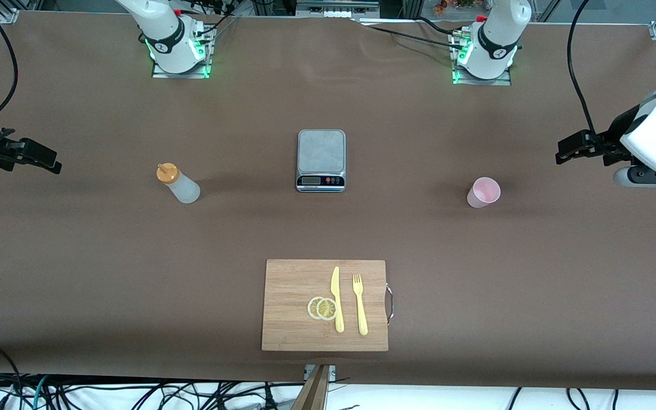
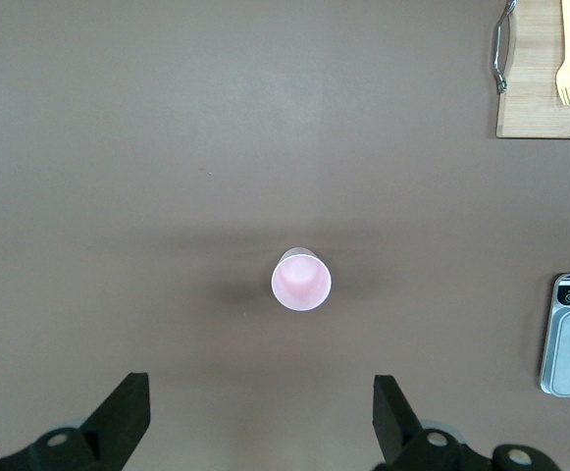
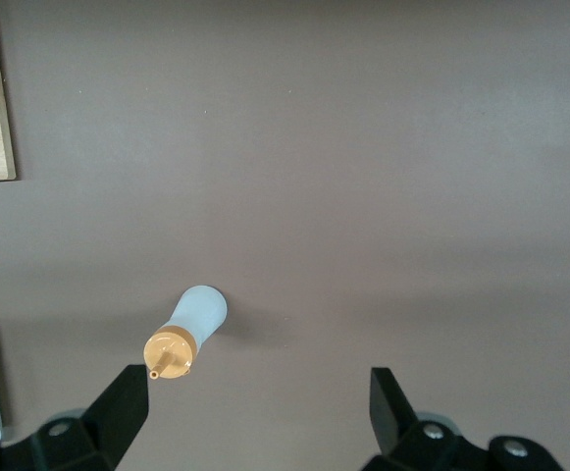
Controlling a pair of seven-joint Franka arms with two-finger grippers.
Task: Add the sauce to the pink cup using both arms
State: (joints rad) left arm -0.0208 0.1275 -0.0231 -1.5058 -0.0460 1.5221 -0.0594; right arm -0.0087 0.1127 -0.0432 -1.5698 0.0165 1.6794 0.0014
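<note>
The sauce bottle, whitish with an orange cap, stands on the brown table toward the right arm's end. The pink cup stands upright toward the left arm's end. My right gripper hovers open over the table's edge at the right arm's end, apart from the bottle. In the right wrist view the bottle lies just ahead of one fingertip of that gripper. My left gripper hovers open over the left arm's end. In the left wrist view the cup sits ahead of its empty, wide-open jaws.
A steel kitchen scale sits mid-table between bottle and cup. Nearer to the front camera lies a wooden cutting board carrying a yellow knife, a yellow fork and two lemon slices.
</note>
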